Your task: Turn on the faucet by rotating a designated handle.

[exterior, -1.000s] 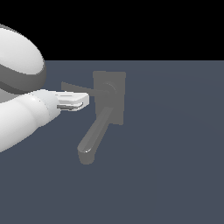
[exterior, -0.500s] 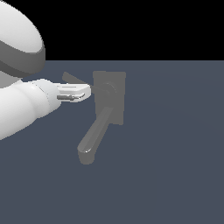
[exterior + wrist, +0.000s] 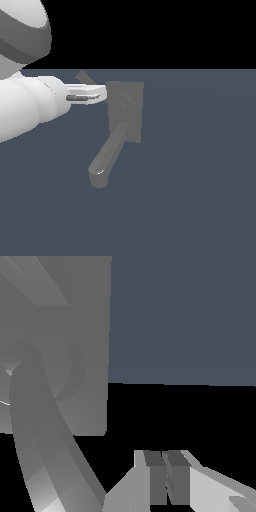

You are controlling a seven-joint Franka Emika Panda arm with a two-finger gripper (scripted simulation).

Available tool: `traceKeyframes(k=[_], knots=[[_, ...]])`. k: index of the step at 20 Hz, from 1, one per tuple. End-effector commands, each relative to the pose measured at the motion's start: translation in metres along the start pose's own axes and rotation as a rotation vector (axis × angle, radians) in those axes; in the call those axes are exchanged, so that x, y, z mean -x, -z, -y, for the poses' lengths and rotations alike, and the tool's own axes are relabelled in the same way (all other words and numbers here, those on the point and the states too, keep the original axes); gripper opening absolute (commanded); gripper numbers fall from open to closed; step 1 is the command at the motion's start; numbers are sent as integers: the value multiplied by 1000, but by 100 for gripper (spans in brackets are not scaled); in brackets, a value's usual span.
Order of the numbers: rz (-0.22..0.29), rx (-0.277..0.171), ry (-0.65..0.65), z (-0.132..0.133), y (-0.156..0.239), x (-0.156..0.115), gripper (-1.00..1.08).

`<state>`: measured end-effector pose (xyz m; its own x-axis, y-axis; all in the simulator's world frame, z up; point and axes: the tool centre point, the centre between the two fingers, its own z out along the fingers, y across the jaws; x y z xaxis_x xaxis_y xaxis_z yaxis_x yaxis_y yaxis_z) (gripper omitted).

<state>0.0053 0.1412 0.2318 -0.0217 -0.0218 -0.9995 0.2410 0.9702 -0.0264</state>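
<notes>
The robot's gripper (image 3: 100, 93), fingers pressed together and holding nothing, reaches level toward the upper edge of the grey faucet (image 3: 125, 112), just below the thin handle (image 3: 84, 77) angling up behind it, already pushing that bar around.

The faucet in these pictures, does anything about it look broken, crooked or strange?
Nothing stands out. The faucet looks whole: its back plate stands square and the thick spout slants down toward the exterior view's left. The thin handle pokes up behind the pincer, whose fingers look pressed together in the wrist view.
</notes>
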Motion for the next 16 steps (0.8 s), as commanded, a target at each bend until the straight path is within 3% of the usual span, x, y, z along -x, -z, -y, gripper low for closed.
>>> traceKeyframes(k=[1,2,16], knots=[[16,5,-6,-1,-2,14,-100],[0,-2,-1,1,-1,1,-100],[9,2,-4,31,-1,34,-100]])
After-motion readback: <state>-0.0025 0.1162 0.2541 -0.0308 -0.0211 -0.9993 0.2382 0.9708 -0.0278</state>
